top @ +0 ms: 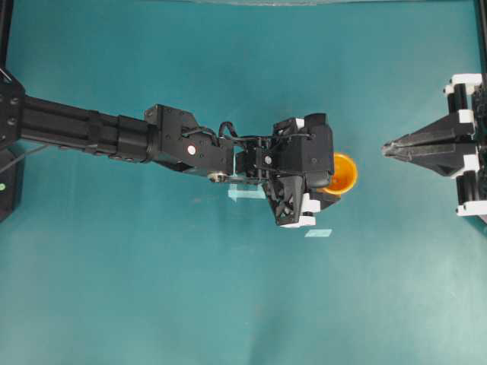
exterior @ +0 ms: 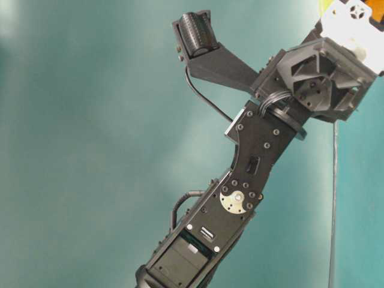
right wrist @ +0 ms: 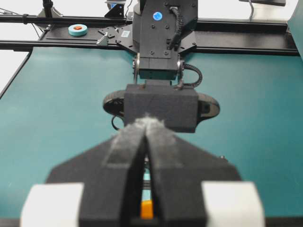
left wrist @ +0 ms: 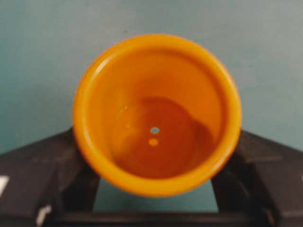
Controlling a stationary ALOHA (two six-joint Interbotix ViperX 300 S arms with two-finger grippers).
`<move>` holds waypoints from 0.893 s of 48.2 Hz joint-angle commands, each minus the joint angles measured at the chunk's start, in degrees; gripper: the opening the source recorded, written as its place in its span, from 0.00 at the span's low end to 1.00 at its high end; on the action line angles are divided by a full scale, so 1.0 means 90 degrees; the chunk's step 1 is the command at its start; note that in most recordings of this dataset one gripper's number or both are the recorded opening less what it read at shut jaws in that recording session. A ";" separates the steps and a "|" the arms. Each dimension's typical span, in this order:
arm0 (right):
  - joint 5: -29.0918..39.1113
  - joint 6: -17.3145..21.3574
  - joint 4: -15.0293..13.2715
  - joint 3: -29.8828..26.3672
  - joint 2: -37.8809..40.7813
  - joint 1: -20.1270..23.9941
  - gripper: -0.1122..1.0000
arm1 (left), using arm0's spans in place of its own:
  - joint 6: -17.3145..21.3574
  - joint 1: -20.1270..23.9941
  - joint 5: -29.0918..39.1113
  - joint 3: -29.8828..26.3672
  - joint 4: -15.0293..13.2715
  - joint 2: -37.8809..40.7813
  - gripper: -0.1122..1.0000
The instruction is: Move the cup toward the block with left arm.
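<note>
I am pinching the cup (left wrist: 156, 113) between the two fingers of my left end effector (top: 329, 173): in my wrist view the dark fingers are pressing on its wall at 3 and 9 o'clock, and the cup is held tilted above the teal tabletop (top: 152, 289). In the overhead view it is sitting at the 3 o'clock tip of my arm, roughly midway across the tabletop, with the right end effector (top: 386, 146) further out at 3 o'clock, well apart, its fingers pressed together and holding nothing. I am not seeing the block clearly in any view. An orange sliver (right wrist: 147, 209) is showing low behind the right fingers in the right wrist view, but I cannot tell whether it is the block or the cup. To do this step well, I am judging that I should find the block first, then move the cup low and level, gripping gently so the plastic is not flexing or tipping. I should stop just beside the block rather than knocking it, and stay clear of the right arm. Counting what is showing: one cup, no block that I can confirm, two arms, two pale tape marks (top: 247, 192) at 7 and 9 o'clock of the cup, and one tape roll (right wrist: 77, 29) on the far rail.
</note>
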 commanded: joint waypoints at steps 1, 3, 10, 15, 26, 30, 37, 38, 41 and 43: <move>-0.0029 0.0010 -0.0010 -0.0195 0.0020 0.0010 0.10 | 0.0000 -0.0020 -0.0059 -0.0176 0.0020 -0.0127 0.65; -0.0020 0.0010 -0.0010 -0.0195 0.0020 0.0010 0.10 | 0.0000 -0.0020 -0.0068 -0.0176 0.0020 -0.0127 0.65; 0.0000 0.0010 -0.0010 -0.0195 0.0020 0.0010 0.10 | 0.0000 -0.0029 -0.0059 -0.0176 0.0020 -0.0127 0.65; 0.0059 0.0010 -0.0010 -0.0195 0.0010 0.0010 0.10 | 0.0000 -0.0029 -0.0059 -0.0176 0.0020 -0.0127 0.65; 0.0049 -0.0010 -0.0010 -0.0195 0.0020 0.0010 0.10 | 0.0000 -0.0029 -0.0059 -0.0176 0.0020 -0.0127 0.65; 0.0029 -0.0010 -0.0010 -0.0195 0.0020 0.0010 0.10 | 0.0000 -0.0029 -0.0068 -0.0176 0.0020 -0.0127 0.65; 0.0039 -0.0020 -0.0010 -0.0205 0.0020 0.0010 0.10 | 0.0000 -0.0029 -0.0068 -0.0176 0.0020 -0.0137 0.65; 0.0039 -0.0029 -0.0010 -0.0205 0.0010 0.0010 0.10 | 0.0000 -0.0029 -0.0068 -0.0176 0.0020 -0.0127 0.65; 0.0039 -0.0029 -0.0010 -0.0195 0.0020 0.0010 0.10 | 0.0000 -0.0020 -0.0068 -0.0176 0.0029 -0.0127 0.65; 0.0029 -0.0039 -0.0010 -0.0195 0.0020 0.0010 0.10 | 0.0000 -0.0029 -0.0068 -0.0176 0.0020 -0.0127 0.65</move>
